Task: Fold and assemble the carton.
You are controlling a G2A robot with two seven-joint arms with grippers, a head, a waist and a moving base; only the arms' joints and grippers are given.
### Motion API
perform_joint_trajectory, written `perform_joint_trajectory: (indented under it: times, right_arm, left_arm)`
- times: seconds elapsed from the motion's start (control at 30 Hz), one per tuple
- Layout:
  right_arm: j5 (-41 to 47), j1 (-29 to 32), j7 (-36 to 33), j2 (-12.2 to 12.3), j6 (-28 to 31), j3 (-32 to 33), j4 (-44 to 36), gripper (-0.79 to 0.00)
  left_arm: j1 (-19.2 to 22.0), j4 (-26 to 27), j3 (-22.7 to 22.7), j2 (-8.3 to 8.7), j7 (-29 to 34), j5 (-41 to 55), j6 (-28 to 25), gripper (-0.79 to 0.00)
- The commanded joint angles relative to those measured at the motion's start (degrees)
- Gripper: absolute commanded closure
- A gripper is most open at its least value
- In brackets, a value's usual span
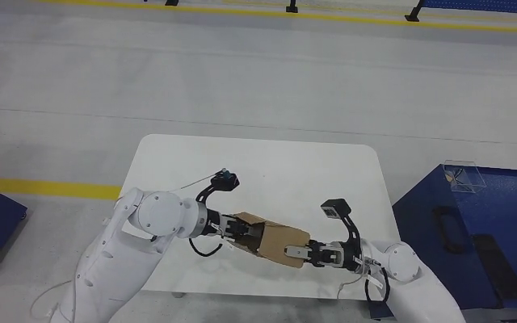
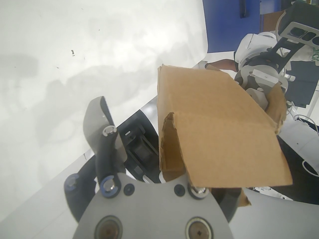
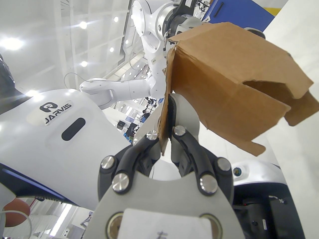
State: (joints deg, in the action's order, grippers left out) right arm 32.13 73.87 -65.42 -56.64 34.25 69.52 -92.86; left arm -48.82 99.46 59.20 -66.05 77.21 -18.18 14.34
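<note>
Top view, lower middle: you're suspending the carton [image 1: 271,240] over the table [image 1: 242,161]. Right gripper [image 3: 167,125] is pinching an end flap as an anchor. Left gripper [image 1: 237,230] is gaping wide at the opposite end, likely readying to fold.

Wht tbl [image 1: 266,165], rounded corners, grey floor [image 1: 242,73]

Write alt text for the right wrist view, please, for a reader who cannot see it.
The right end effector is shut on one edge flap of a brown cardboard carton. The carton is partly opened into a box shape, with loose flaps at its near end, and the white left arm is at its far end.
</note>
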Motion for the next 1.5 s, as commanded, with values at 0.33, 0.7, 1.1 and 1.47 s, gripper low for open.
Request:
perform_joint_trajectory:
  times: [0.33, 0.7, 1.1, 1.47]
  right_arm:
    - [-4.68, 1.58, 4.00, 0.26, 1.91, 2.77, -1.89, -0.785]
    - [-6.30, 4.55, 11.93, 0.83, 7.24, 10.58, -4.40, -0.785]
    - [-14.26, 3.64, 25.65, 0.09, 2.61, 11.77, -2.73, -0.785]
    - [-22.27, 2.28, 27.91, -0.68, 2.85, 7.76, -0.52, -0.785]
  left_arm:
    - [-2.59, 5.27, 3.41, 1.16, 2.62, 3.82, 4.15, 0.000]
    - [-2.60, 2.64, 6.48, 0.65, -1.29, 16.54, 9.73, 0.000]
    - [-3.30, -8.65, 6.24, -1.90, -9.04, 47.87, 12.19, 0.000]
    - [0.16, -15.72, 1.34, -3.23, -10.71, 56.55, 15.89, 0.000]
